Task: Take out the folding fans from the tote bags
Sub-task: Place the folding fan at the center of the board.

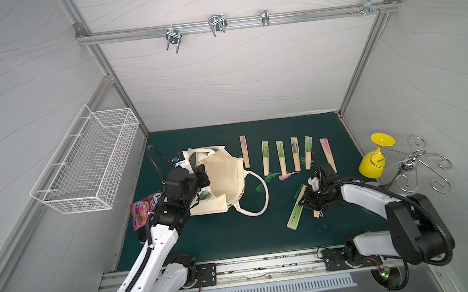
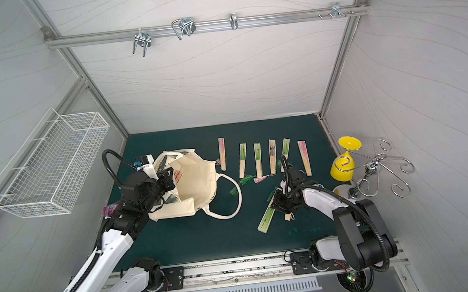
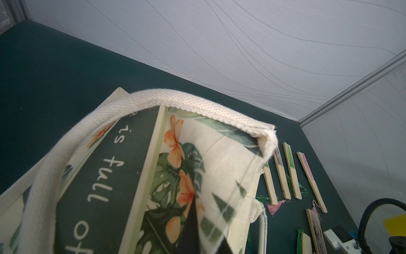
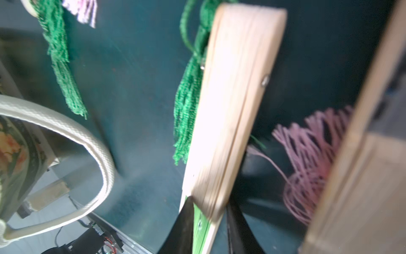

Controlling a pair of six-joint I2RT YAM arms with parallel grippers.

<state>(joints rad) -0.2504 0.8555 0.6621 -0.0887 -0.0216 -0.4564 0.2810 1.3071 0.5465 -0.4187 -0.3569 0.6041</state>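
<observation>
Your right gripper (image 4: 209, 204): jaws straddle a slim closed bamboo fan (image 1: 295, 215) with a green paper top and green tassel. It lies slantwise on the dark green mat (image 1: 236, 235). The wrist view is blurred, so you cannot tell whether the pads pinch it or stand just off it. A 2nd bamboo fan (image 1: 318, 213), pink-tasselled, lies just beside it, partly under the wrist. Beyond, a row of 6 closed fans (image 1: 280, 157) lies toward the back of the mat.

Your left gripper (image 1: 202, 176): clamped on the rim of the cream canvas tote bag (image 1: 225, 183) with its dark green printed side, holding the mouth open. What looks like a pink-topped fan (image 2: 178, 174) shows inside, by the jaws.

Judgement: you are setting a fan down. The task is well along but not finished. Next: part the jaws fully and lift straight up, clear of the tassels. Then go back to the bag mouth without snagging the cream handle loop (image 1: 263, 197).
</observation>
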